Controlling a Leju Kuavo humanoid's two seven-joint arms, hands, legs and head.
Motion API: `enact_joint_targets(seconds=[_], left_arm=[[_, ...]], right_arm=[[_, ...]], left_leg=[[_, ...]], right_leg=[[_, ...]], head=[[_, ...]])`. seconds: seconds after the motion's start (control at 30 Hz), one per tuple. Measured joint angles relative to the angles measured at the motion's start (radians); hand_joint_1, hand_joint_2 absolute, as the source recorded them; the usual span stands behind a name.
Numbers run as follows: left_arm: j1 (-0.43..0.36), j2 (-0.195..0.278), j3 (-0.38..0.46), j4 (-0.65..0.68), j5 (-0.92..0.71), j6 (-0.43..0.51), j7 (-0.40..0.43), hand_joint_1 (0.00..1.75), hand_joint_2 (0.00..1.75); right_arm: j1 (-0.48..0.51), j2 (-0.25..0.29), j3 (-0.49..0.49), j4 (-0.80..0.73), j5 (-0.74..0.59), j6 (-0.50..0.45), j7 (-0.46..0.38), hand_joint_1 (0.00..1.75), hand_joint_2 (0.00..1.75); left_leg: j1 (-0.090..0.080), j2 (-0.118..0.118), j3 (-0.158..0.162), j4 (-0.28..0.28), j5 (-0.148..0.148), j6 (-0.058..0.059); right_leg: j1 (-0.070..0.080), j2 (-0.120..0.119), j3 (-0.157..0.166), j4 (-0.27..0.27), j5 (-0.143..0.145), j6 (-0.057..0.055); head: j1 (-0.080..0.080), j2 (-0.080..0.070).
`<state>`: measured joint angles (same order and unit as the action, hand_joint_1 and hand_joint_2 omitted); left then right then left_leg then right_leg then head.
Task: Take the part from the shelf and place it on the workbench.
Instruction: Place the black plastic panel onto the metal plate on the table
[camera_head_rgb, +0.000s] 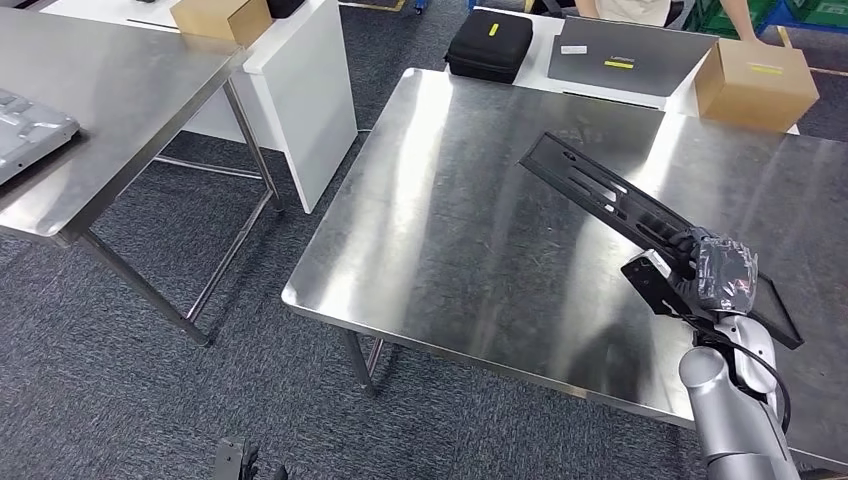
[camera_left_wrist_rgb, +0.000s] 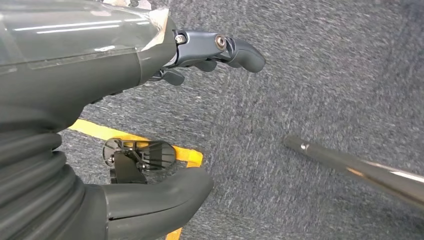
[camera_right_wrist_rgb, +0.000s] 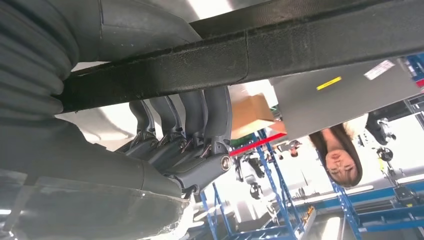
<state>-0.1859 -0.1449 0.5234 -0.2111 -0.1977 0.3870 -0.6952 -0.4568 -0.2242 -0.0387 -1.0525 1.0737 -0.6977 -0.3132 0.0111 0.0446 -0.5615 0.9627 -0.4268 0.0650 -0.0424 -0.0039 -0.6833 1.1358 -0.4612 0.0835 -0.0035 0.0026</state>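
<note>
Right robot hand (camera_head_rgb: 712, 272) grips the black part (camera_head_rgb: 610, 195) over the workbench (camera_head_rgb: 450, 220); left robot hand (camera_left_wrist_rgb: 150, 100) released

My right arm (camera_head_rgb: 735, 415) rises from below at the near right edge of the workbench (camera_head_rgb: 450, 230), silver forearm upright, wrist bent forward over the steel top. My right hand (camera_head_rgb: 715, 268) grips the long black part (camera_head_rgb: 610, 195) near its middle; in the right wrist view my fingers (camera_right_wrist_rgb: 192, 112) wrap up around the bar's edge, side by side. My left hand (camera_left_wrist_rgb: 150, 115) hangs low, away from the workbench, over the carpet, holding nothing: thumb (camera_left_wrist_rgb: 160, 197) and fingers (camera_left_wrist_rgb: 220, 47) spread apart.
</note>
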Motion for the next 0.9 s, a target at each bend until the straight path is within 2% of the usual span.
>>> enact_joint_targets(seconds=[0.03,0.07,0.1,0.17,0.23,0.3,0.37,0.4,0.43,0.47,0.53,0.57,0.6,0.67,0.73,0.8,0.9], left_arm=[[-0.001,0.001,0.000,-0.001,-0.001,0.003,-0.002,0.00,1.75],[-0.001,0.002,0.000,-0.002,-0.002,0.007,-0.003,0.00,1.75],[-0.002,0.004,0.001,-0.003,-0.004,0.010,-0.004,0.00,1.75],[-0.002,0.004,0.001,-0.004,-0.008,0.016,-0.005,0.00,1.75],[-0.003,0.005,0.001,-0.004,-0.011,0.021,-0.005,0.00,1.75],[-0.002,0.005,0.001,-0.005,-0.012,0.024,-0.005,0.00,1.75],[-0.001,0.004,0.001,-0.005,-0.012,0.024,-0.006,0.00,1.75],[0.000,0.004,0.001,-0.005,-0.012,0.025,-0.005,0.00,1.75],[0.001,0.004,0.001,-0.004,-0.012,0.024,-0.005,0.00,1.75],[0.002,0.004,0.001,-0.004,-0.012,0.024,-0.005,0.00,1.75],[0.002,0.005,0.001,-0.005,-0.012,0.023,-0.005,0.00,1.75],[0.002,0.006,0.001,-0.005,-0.012,0.023,-0.005,0.00,1.75],[0.002,0.007,0.001,-0.005,-0.012,0.023,-0.005,0.00,1.75],[0.002,0.006,0.002,-0.005,-0.012,0.026,-0.005,0.00,1.75],[0.003,0.005,0.002,-0.005,-0.013,0.029,-0.005,0.00,1.75],[0.005,0.004,0.003,-0.005,-0.013,0.032,-0.005,0.00,1.75],[0.008,0.001,0.003,-0.005,-0.015,0.032,-0.005,0.00,1.75]], right_arm=[[-0.002,0.002,-0.004,0.003,0.013,0.000,-0.001,1.66,1.75],[-0.003,0.005,-0.008,0.005,0.027,0.000,-0.001,1.66,1.75],[-0.004,0.007,-0.012,0.007,0.039,0.000,0.000,1.66,1.75],[-0.006,0.012,-0.017,0.013,0.051,0.000,0.002,1.66,1.75],[-0.008,0.016,-0.019,0.017,0.055,0.000,0.001,1.66,1.75],[-0.012,0.020,-0.019,0.019,0.056,0.000,0.000,1.66,1.75],[-0.014,0.024,-0.019,0.022,0.056,0.000,0.000,1.66,1.75],[-0.015,0.027,-0.019,0.025,0.056,0.000,0.000,1.66,1.75],[-0.015,0.030,-0.019,0.028,0.056,0.000,0.000,1.66,1.75],[-0.016,0.032,-0.019,0.032,0.056,0.000,0.000,1.66,1.75],[-0.022,0.035,-0.019,0.038,0.055,0.000,-0.001,1.66,1.75],[-0.026,0.036,-0.019,0.040,0.055,0.000,-0.002,1.66,1.75],[-0.030,0.037,-0.019,0.042,0.055,0.000,-0.002,1.66,1.75],[-0.036,0.040,-0.019,0.046,0.057,0.000,-0.003,1.66,1.75],[-0.037,0.043,-0.019,0.051,0.060,0.000,-0.002,1.66,1.75],[-0.039,0.045,-0.018,0.056,0.063,0.000,0.000,1.66,1.75],[-0.042,0.048,-0.018,0.059,0.068,0.000,0.005,1.66,1.75]], left_leg=[[0.001,0.004,-0.003,0.010,-0.007,-0.011],[0.000,0.007,-0.006,0.021,-0.014,-0.021],[-0.002,0.008,-0.009,0.030,-0.020,-0.029],[-0.002,0.011,-0.012,0.036,-0.024,-0.038],[0.005,0.005,-0.020,0.052,-0.037,-0.047],[0.010,-0.018,-0.058,0.136,-0.091,-0.055],[0.010,-0.035,-0.126,0.275,-0.157,-0.057],[0.010,-0.037,-0.154,0.326,-0.172,-0.055],[0.009,-0.037,-0.164,0.340,-0.167,-0.050],[0.006,-0.039,-0.151,0.309,-0.141,-0.041],[-0.004,-0.047,-0.084,0.171,-0.072,-0.011],[-0.011,-0.050,-0.052,0.110,-0.048,0.004],[-0.016,-0.051,-0.034,0.073,-0.037,0.009],[-0.020,-0.048,-0.027,0.054,-0.032,-0.015],[-0.023,-0.047,-0.029,0.051,-0.028,-0.029],[-0.026,-0.048,-0.032,0.051,-0.025,-0.018],[-0.029,-0.048,-0.034,0.052,-0.022,-0.017]], right_leg=[[-0.004,-0.010,0.043,-0.068,0.021,0.012],[-0.004,-0.014,0.073,-0.119,0.036,0.013],[-0.005,-0.017,0.088,-0.143,0.041,0.006],[-0.002,-0.010,0.083,-0.138,0.040,-0.018],[-0.003,-0.005,0.079,-0.134,0.043,-0.037],[-0.003,0.000,0.076,-0.135,0.046,-0.051],[0.003,0.005,0.073,-0.135,0.047,-0.057],[0.008,0.008,0.071,-0.135,0.048,-0.059],[0.013,0.012,0.070,-0.135,0.049,-0.061],[0.019,0.016,0.070,-0.135,0.050,-0.063],[0.026,0.022,0.070,-0.135,0.052,-0.066],[0.031,0.024,0.070,-0.136,0.053,-0.066],[0.035,0.025,0.069,-0.135,0.052,-0.068],[0.041,0.026,0.064,-0.133,0.052,-0.071],[0.038,0.025,0.061,-0.132,0.053,-0.072],[0.036,0.025,0.059,-0.133,0.055,-0.068],[0.034,0.024,0.059,-0.133,0.057,-0.065]], head=[[0.002,0.000],[0.005,0.000],[0.005,0.000],[-0.001,0.000],[-0.008,0.000],[-0.012,0.000],[-0.015,0.000],[-0.016,0.000],[-0.017,0.000],[-0.017,0.000],[-0.017,0.000],[-0.015,0.000],[-0.014,0.000],[-0.011,0.000],[-0.011,0.000],[-0.011,0.000],[-0.011,0.000]])
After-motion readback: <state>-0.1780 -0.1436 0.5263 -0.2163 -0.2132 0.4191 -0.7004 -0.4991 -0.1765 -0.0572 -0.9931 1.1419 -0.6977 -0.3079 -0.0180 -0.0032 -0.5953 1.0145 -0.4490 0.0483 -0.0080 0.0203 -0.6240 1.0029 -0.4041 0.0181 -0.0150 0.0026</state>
